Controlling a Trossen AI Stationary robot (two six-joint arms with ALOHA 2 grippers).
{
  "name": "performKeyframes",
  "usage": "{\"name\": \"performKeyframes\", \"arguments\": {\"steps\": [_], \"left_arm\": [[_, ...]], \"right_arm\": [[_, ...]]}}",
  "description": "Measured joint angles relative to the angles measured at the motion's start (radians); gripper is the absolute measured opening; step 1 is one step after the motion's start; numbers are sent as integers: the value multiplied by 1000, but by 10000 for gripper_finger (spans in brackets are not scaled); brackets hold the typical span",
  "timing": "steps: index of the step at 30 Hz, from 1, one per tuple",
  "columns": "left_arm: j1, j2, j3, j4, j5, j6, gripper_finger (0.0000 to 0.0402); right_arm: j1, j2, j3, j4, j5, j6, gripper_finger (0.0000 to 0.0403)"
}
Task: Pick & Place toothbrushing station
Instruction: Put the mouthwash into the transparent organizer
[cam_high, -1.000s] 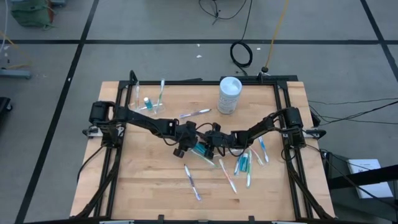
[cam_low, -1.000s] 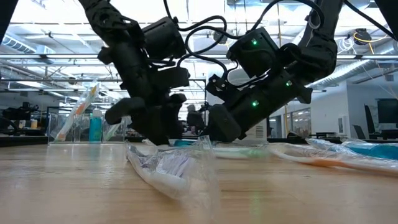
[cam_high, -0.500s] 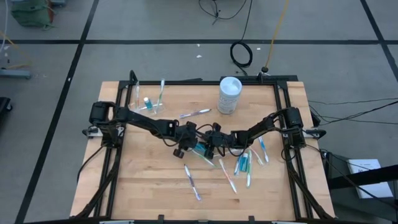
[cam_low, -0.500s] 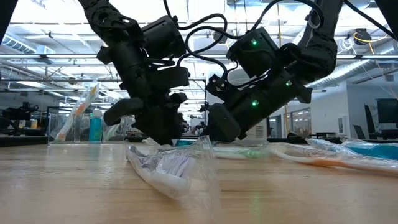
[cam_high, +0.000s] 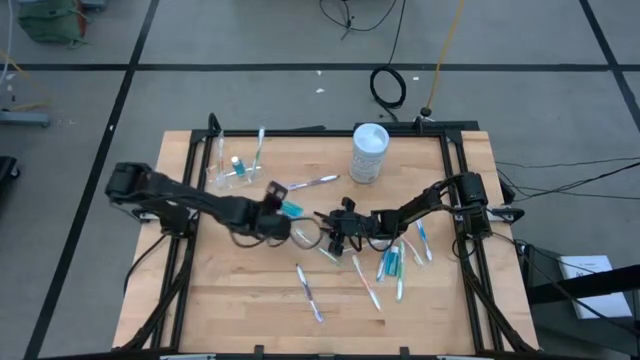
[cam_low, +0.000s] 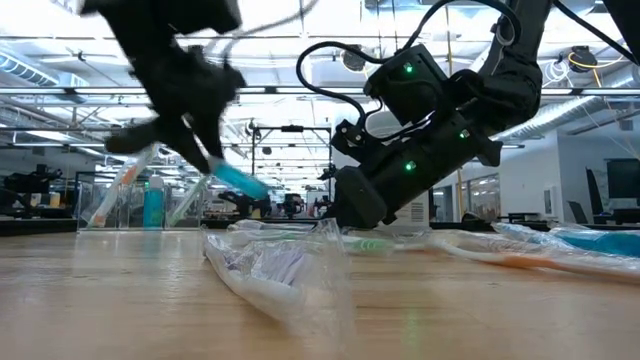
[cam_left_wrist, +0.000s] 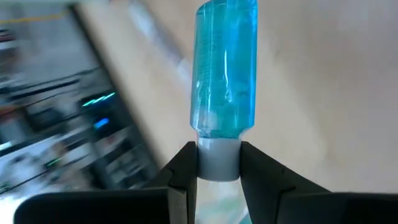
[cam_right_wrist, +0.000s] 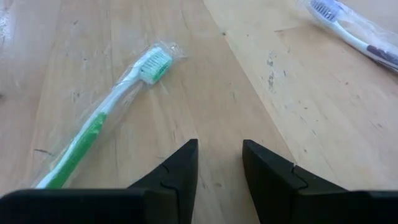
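My left gripper (cam_high: 278, 207) (cam_left_wrist: 217, 165) is shut on a small blue toothpaste tube (cam_left_wrist: 225, 68) (cam_low: 240, 181), held above the table left of centre. My right gripper (cam_high: 336, 238) (cam_right_wrist: 219, 163) stands open low over the table's middle with nothing between its fingers. A wrapped green toothbrush (cam_right_wrist: 102, 124) lies flat on the wood just ahead of it. The clear cup (cam_high: 232, 172) stands at the far left and holds toothbrushes and a blue tube. Several more wrapped toothbrushes (cam_high: 392, 262) lie flat on the right half of the table. My left gripper pinches the tube's white cap end (cam_left_wrist: 217, 163) between its two fingers. The blue body sticks out past the fingertips, in line with them. The fingers slant downward from the table's left. The tube is lifted clear of the table, its free end (cam_low: 256, 190) tilted down.
A larger white cylindrical container (cam_high: 369, 152) stands at the far edge, right of centre. A wrapped toothbrush (cam_high: 310, 292) lies near the front and another (cam_high: 313, 182) toward the back. A crumpled clear wrapper (cam_low: 285, 275) lies close to the low camera. A dark frame borders the table.
My left gripper has risen from beside the right gripper and gone toward the table's left and far edges, tipping and rolling as it went. The blue tube, which lay on the table between the grippers, is now lifted clear. The right arm kept still.
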Motion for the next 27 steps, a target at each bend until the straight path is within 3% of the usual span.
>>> {"name": "performKeyframes", "arguments": {"steps": [3, 6, 18, 27], "left_arm": [[-22, -76, 0, -143, -151, 10, 88], [-27, -139, 0, -288, -224, 38, 88], [138, -187, 1, -766, -177, 1, 88], [335, -180, 1, -732, -188, 167, 88]], "right_arm": [[0, 0, 0, 3, -3, 7, 121], [0, 0, -1, 7, -4, 23, 121], [0, 1, -1, 17, -5, 24, 121], [0, 1, -1, 18, -5, 23, 121]]}}
